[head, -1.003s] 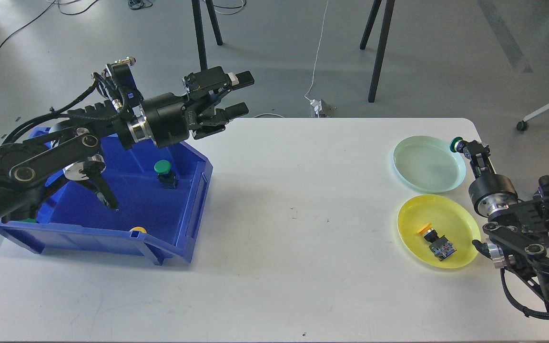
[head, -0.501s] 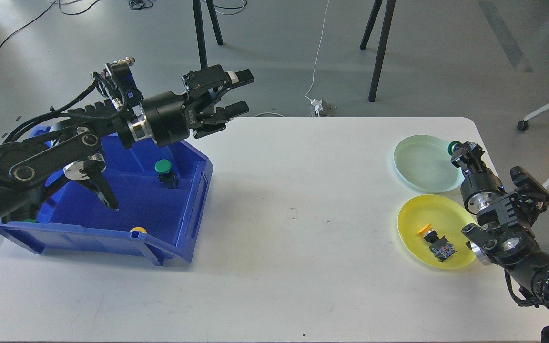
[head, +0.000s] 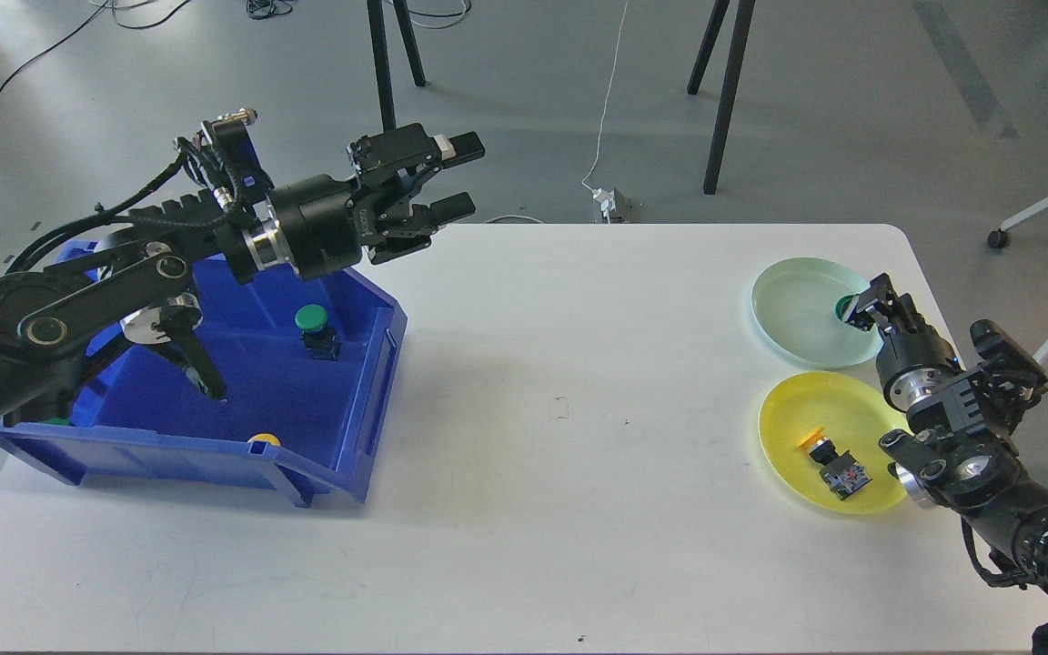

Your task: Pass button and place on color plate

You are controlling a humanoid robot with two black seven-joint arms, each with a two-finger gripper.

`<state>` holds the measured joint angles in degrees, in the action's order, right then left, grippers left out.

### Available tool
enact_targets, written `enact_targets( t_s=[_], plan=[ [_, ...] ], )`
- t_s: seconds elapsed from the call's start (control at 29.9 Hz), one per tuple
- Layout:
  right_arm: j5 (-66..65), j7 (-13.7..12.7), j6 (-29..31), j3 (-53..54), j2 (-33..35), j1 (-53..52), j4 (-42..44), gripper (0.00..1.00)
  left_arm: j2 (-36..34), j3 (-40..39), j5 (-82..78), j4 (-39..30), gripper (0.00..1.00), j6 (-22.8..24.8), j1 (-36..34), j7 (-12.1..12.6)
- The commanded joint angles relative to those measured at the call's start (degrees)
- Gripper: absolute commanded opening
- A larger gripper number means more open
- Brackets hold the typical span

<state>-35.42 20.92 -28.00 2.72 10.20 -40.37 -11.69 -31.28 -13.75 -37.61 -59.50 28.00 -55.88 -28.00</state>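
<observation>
My right gripper (head: 862, 310) is shut on a green button (head: 844, 307) and holds it over the right part of the pale green plate (head: 797, 309). The yellow plate (head: 879, 423) in front of it holds a yellow button (head: 829, 455) lying on its side. My left gripper (head: 456, 177) is open and empty, raised above the table's far edge, right of the blue bin (head: 215, 400). In the bin stand a green button (head: 312, 326), a yellow button (head: 261, 439) by the front wall and a green one (head: 55, 421) at the left.
The white table (head: 560, 455) lies between the bin at the left and the two plates at the right. Black stand legs (head: 724, 91) and a white cable (head: 610, 109) are on the floor beyond the table. A chair base (head: 1047, 209) is at the far right.
My right gripper has moved down and to the left with the green button, from beyond the pale green plate's rim to over the plate. The left arm has stayed still.
</observation>
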Motion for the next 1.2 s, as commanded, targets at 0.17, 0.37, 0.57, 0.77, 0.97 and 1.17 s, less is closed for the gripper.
enact_targets(
  t_s=[0.17, 0.37, 0.57, 0.77, 0.97, 1.17],
  plan=[
    [0.09, 0.09, 0.00, 0.79, -0.35, -0.76, -2.27, 0.55, 0.08, -0.05, 0.34, 0.00, 0.90, 0.00, 0.07, 0.00],
    [4.21, -0.27, 7.05, 15.53, 9.20, -6.30, -22.20, 0.57, 1.05, 0.04, 5.79, 4.91, 0.90, 0.00, 0.07, 0.00],
    [12.21, -0.36, 35.96, 37.94, 18.63, -5.95, -38.58, 0.70, 0.09, -1.88, 6.32, 8.97, 0.92, 0.00, -0.10, 0.00],
    [18.01, -0.09, 56.00, 46.31, 19.16, -4.37, -38.67, 0.76, -2.38, -11.81, 12.99, 10.63, 0.95, 0.00, 2.79, 0.00],
    [29.26, 0.00, 56.00, 47.64, 18.37, -2.00, -38.59, 0.99, -2.03, -21.74, 18.89, 13.36, 0.97, 0.00, 8.94, 0.00],
    [30.33, 0.17, 56.00, 47.90, 17.58, -1.21, -38.41, 0.98, -1.50, -23.78, 18.89, 13.36, 0.97, 0.00, 10.79, 0.00]
  ],
)
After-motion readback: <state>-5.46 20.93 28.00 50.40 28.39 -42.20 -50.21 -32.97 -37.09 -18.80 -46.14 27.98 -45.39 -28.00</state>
